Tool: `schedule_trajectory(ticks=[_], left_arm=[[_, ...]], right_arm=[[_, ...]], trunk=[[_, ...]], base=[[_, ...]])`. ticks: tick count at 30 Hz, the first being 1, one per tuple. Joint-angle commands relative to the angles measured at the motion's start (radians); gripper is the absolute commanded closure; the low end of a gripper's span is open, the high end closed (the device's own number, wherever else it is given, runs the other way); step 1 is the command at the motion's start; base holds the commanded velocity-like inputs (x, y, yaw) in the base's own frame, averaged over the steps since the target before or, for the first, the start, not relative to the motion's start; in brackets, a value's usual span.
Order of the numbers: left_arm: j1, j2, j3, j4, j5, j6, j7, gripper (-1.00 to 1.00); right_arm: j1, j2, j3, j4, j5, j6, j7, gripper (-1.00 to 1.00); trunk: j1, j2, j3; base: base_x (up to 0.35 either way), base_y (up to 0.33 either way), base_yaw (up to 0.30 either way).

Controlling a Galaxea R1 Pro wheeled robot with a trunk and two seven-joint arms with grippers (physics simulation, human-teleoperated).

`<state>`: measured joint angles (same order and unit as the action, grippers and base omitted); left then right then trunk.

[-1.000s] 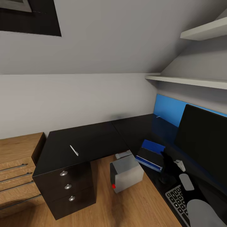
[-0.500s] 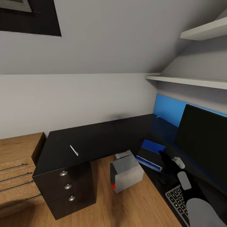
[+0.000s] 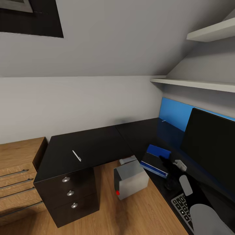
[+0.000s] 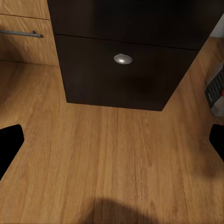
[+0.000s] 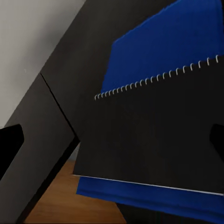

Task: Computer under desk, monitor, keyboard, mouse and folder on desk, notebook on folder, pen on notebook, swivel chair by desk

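Right gripper [image 3: 167, 160] hovered over the thin dark grey spiral-bound notebook [image 5: 154, 135], jaws spread and empty. Notebook lay flat atop the bright blue rectangular folder [image 5: 163, 46] on the black L-shaped desk [image 3: 91, 143], at 9 o'clock of the black widescreen monitor [image 3: 209, 147]. Thin white pen [image 3: 76, 155] lay well apart on the desk. Left gripper [image 4: 112, 144] jaws open above the wooden floor [image 4: 107, 158].

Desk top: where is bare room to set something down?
Free: the desk wing around the pen, and the corner before the blue back panel. Crowded: notebook on folder, right gripper, monitor, keyboard.
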<state>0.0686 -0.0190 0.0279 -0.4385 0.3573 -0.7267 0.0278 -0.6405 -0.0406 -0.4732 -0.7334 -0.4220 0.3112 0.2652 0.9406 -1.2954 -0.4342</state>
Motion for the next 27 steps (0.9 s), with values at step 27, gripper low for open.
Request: schedule_trajectory(ticks=[27], left_arm=[[0.000, -0.001, 0.002, 0.000, -0.004, 0.003, 0.001, -1.00]], right_arm=[[0.004, 0.015, 0.014, -0.025, 0.056, 0.002, 0.066, -1.00]], trunk=[[0.000, -0.001, -0.001]], base=[[0.000, 0.000, 0.000]])
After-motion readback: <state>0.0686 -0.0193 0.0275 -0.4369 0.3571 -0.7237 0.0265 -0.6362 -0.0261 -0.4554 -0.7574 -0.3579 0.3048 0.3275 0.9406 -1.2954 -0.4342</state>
